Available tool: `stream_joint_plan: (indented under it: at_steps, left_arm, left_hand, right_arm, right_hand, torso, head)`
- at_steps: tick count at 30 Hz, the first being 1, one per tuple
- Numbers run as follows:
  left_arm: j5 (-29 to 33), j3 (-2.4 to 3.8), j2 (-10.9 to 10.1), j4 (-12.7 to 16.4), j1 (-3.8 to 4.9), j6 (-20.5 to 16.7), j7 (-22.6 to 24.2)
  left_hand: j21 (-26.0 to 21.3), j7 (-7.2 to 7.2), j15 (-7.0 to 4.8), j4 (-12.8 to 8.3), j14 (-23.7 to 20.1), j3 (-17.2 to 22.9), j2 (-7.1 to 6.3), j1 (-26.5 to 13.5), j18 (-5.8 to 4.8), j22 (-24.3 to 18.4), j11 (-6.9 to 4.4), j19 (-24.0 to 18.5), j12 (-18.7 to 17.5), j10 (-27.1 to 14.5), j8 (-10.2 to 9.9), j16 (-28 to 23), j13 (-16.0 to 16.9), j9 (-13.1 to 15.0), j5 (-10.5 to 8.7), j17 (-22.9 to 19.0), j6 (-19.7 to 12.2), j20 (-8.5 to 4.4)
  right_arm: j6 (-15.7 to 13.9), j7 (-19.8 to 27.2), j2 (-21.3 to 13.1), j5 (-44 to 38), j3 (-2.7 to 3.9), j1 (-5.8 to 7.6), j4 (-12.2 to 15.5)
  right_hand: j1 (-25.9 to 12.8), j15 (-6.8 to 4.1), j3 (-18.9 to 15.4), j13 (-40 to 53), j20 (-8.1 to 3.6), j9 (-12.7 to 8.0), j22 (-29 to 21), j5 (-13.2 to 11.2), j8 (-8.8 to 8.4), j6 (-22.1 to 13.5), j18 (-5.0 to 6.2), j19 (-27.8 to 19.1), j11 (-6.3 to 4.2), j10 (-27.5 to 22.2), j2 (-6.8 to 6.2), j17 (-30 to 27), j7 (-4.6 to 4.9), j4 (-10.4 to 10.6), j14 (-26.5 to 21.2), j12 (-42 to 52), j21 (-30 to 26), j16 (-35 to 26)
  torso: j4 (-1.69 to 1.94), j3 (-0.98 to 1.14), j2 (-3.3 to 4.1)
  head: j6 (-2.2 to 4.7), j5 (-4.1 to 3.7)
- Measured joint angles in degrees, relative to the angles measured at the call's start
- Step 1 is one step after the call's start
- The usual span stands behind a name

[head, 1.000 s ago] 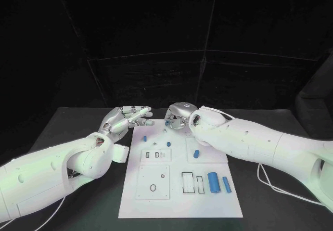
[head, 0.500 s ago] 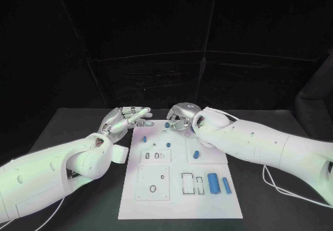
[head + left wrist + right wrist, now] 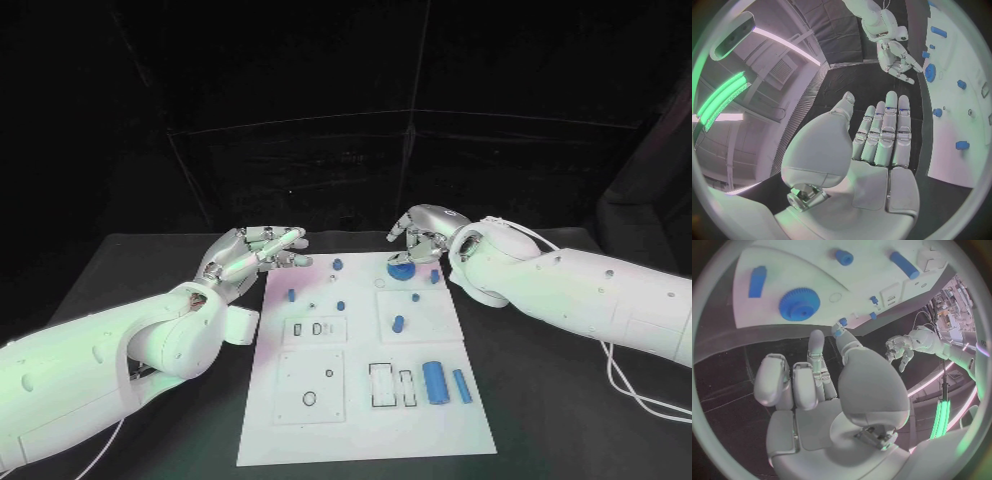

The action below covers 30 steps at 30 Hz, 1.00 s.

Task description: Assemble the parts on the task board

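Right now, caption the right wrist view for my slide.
Right hand, holding nothing, hovers near the blue toothed gear on the white task board.

I see a dim, black-walled scene with the white task board (image 3: 372, 360) glaring brightest, green strip light at nine o'clock in my left wrist view, and fisheye bending toward both wrist rims.

Both hands hovered at the task board's (image 3: 325, 420) upper edge; its lower half lay open, two blue cylinders (image 3: 446, 383) at lower right.
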Motion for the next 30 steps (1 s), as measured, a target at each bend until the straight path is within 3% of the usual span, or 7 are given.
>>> stream_joint_plan:
  at_steps: [4,7,13,20,22,30]
  left_arm:
    - [0.0,0.0,0.1,-0.08,0.0,0.04,-0.03]
    - [0.0,-0.01,0.16,-0.16,0.0,0.07,-0.04]
    - [0.0,-0.03,0.35,-0.5,0.0,0.14,-0.08]
    - [0.0,-0.1,0.49,-0.76,-0.01,0.19,-0.11]
    - [0.0,-0.12,0.53,-0.8,-0.01,0.21,-0.12]
    - [0.0,-0.17,0.65,-0.93,-0.02,0.29,-0.14]
  left_hand:
    - [0.0,0.0,0.0,0.0,0.0,0.0,0.0,0.0,0.0,0.0,0.0,0.0,0.0,0.0,0.0,0.0,0.0,0.0,0.0,0.0,0.0,0.0]
    - [0.0,0.0,0.0,0.0,0.0,0.0,0.0,0.0,0.0,0.0,0.0,0.0,0.0,0.0,0.0,0.0,0.0,0.0,0.0,0.0,0.0,0.0]
    - [0.0,0.0,0.0,0.0,0.0,0.0,0.0,0.0,0.0,0.01,0.0,0.0,0.0,0.0,0.0,0.0,0.0,0.0,0.0,-0.01,0.0,0.0]
    - [0.0,0.0,0.0,0.0,0.0,0.0,0.0,0.0,0.0,-0.06,0.0,0.0,0.0,0.0,0.0,0.0,0.0,0.0,0.0,-0.01,0.0,0.0]
    - [0.0,0.0,0.0,0.0,0.0,0.0,0.0,0.0,0.0,-0.06,0.0,0.0,0.0,0.0,0.0,0.0,0.0,0.0,0.0,-0.01,0.0,0.0]
    - [0.0,0.0,0.0,0.0,0.0,0.0,0.0,0.0,0.0,-0.06,0.0,0.0,0.0,0.0,0.0,0.0,0.0,0.0,0.0,-0.02,0.0,0.0]
  right_arm:
    - [2.34,-1.98,-1.06,1.35,0.07,0.0,0.03]
    - [3.69,-2.96,-1.15,1.92,0.12,0.01,-0.07]
    - [6.58,-4.6,-0.48,2.65,0.12,0.04,-0.99]
    - [8.43,-5.36,0.91,2.83,0.12,0.03,-2.24]
    - [8.67,-5.5,1.25,2.82,0.12,0.02,-2.7]
    - [8.81,-5.72,1.91,2.54,0.11,0.02,-3.68]
  right_hand:
    - [0.62,0.05,-3.12,16.48,0.32,0.0,1.93,0.0,0.23,-0.49,0.01,0.31,0.35,0.43,0.6,3.52,0.49,3.12,0.01,14.89,1.05,1.72]
    - [1.61,0.46,-4.46,21.05,0.52,-0.02,2.67,0.0,0.38,-0.69,0.01,0.51,0.27,0.51,0.34,5.04,0.7,4.46,-0.01,18.8,1.52,2.37]
    - [3.51,0.86,-6.29,28.15,0.71,-0.07,3.7,0.0,0.38,-1.53,0.01,0.7,1.07,1.35,0.02,7.77,1.12,7.34,-0.01,24.77,2.16,3.53]
    - [4.91,0.86,-6.46,31.27,0.92,-0.07,4.32,0.19,0.71,-1.62,-0.02,0.91,0.98,2.05,0.37,8.24,1.2,8.24,-0.01,27.32,2.49,3.9]
    - [4.94,0.86,-6.46,31.79,0.92,-0.07,4.47,0.31,0.88,-1.62,-0.89,0.91,1.1,2.17,0.4,8.23,1.2,8.24,-0.01,27.79,2.53,4.03]
    - [5.73,0.86,-6.3,33.97,0.92,-0.07,4.93,1.42,1.33,-1.39,-0.88,0.91,0.98,3.07,1.19,8.23,0.98,8.4,0.0,29.79,2.82,4.36]
  torso:
    - [-0.15,0.04,0.02]
    - [-0.14,0.04,0.05]
    - [-0.04,0.07,0.13]
    - [-0.04,0.06,0.16]
    - [-0.04,0.04,0.16]
    - [-0.01,0.01,0.16]
  head:
    - [0.09,-0.05]
    - [0.09,-0.2]
    - [-0.09,-0.23]
    - [-0.2,-0.17]
    - [-0.2,-0.16]
    - [-0.36,-0.2]
